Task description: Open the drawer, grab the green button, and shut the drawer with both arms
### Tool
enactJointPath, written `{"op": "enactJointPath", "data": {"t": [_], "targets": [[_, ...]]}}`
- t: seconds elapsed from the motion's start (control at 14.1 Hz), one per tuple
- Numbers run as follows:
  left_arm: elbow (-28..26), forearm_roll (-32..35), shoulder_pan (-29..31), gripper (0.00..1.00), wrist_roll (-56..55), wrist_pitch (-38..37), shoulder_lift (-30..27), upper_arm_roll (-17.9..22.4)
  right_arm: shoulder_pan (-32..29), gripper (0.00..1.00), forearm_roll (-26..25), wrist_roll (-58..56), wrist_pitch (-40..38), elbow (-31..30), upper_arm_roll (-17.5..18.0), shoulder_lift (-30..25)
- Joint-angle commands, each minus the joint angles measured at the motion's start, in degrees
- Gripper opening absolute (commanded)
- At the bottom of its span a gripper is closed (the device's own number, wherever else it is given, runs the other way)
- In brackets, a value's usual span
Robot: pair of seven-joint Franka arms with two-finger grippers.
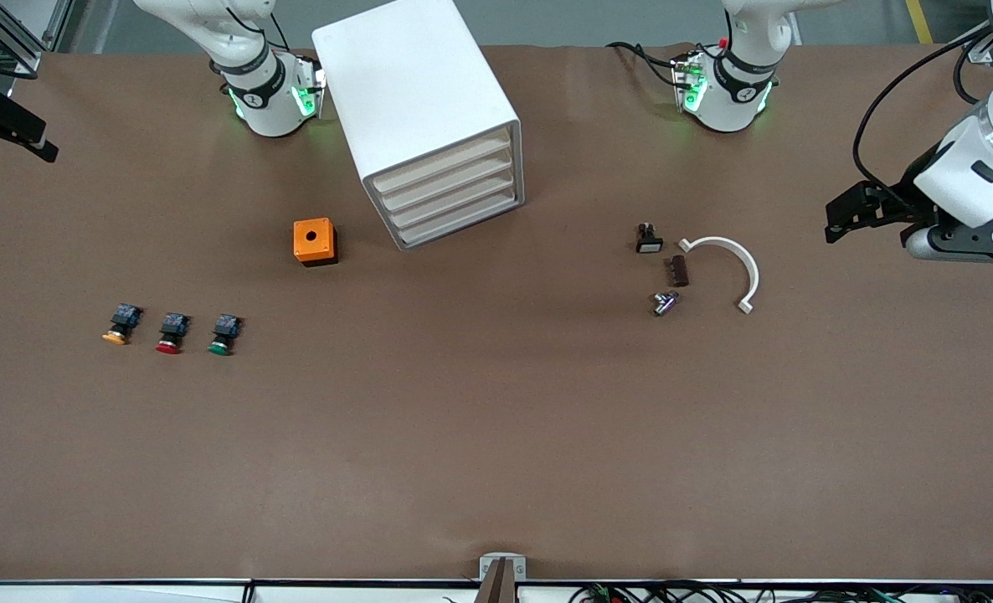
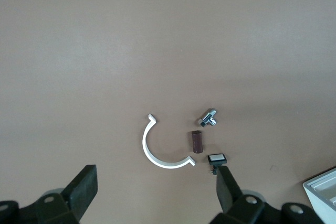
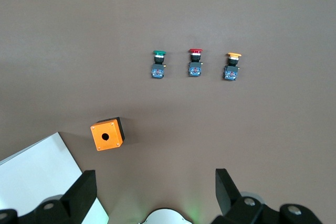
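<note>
Green-capped button [image 1: 223, 336] sat nearest on the desk [image 1: 463, 435] beside red [image 1: 171, 335] and yellow [image 1: 120, 325] ones, not inside the shut drawer [image 1: 455, 205]. Left gripper [image 2: 155, 192] and right gripper [image 3: 155, 190] hung with fingers wide. Grabbing a wrong cap seemed likely.

- A white cabinet [image 1: 426, 117] stands between the two arm bases; its third drawer [image 1: 455, 202] is closed.
- Beside it sits an orange box [image 1: 315, 241].
- Nearer the camera, toward the right arm's end, a green button [image 1: 223, 334] lies in a row with red [image 1: 172, 333] and yellow [image 1: 122, 324] ones.
- The left gripper [image 1: 848, 215] hovers over the table.
</note>
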Motion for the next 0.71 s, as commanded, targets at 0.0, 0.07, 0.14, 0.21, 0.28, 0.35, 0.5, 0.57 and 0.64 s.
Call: {"op": "enactJointPath", "data": {"t": [0.0,0.07,0.14,0.21,0.28,0.35,0.5,0.57,0.64], "targets": [[1.56,0.76,-7.34,1.0,-0.05,-0.33,0.69,7.75,-1.07,1.0,0.64,-0.93,-0.08,-1.03,0.54,-1.33],[1.56,0.76,-7.54,1.0,0.03,-0.33,0.69,8.12,-1.07,1.0,0.64,-0.93,-0.08,-1.03,0.54,-1.33],[1.56,0.76,-7.54,1.0,0.12,-0.33,0.69,8.13,-1.07,1.0,0.64,-1.02,-0.08,-0.94,0.54,-1.33],[1.56,0.76,-7.45,1.0,0.12,-0.33,0.69,8.13,-1.07,1.0,0.64,-0.93,0.0,-1.02,0.54,-1.33],[1.56,0.76,-7.54,1.0,0.21,-0.33,0.69,8.21,-1.07,1.0,0.64,-0.93,0.0,-1.03,0.54,-1.33],[1.56,0.76,-7.63,1.0,0.12,-0.33,0.69,8.22,-0.99,1.0,0.64,-0.93,-0.08,-1.03,0.54,-1.33],[1.56,0.76,-7.63,1.0,0.3,-0.33,0.69,8.22,-0.99,1.0,0.64,-0.93,-0.08,-1.03,0.54,-1.33],[1.56,0.76,-7.63,1.0,0.3,-0.33,0.69,8.22,-0.99,1.0,0.64,-0.93,-0.08,-1.03,0.54,-1.33],[1.65,0.76,-7.54,1.0,0.39,-0.24,0.78,8.22,-1.07,1.0,0.64,-0.93,-0.08,-1.03,0.54,-1.33]]}}
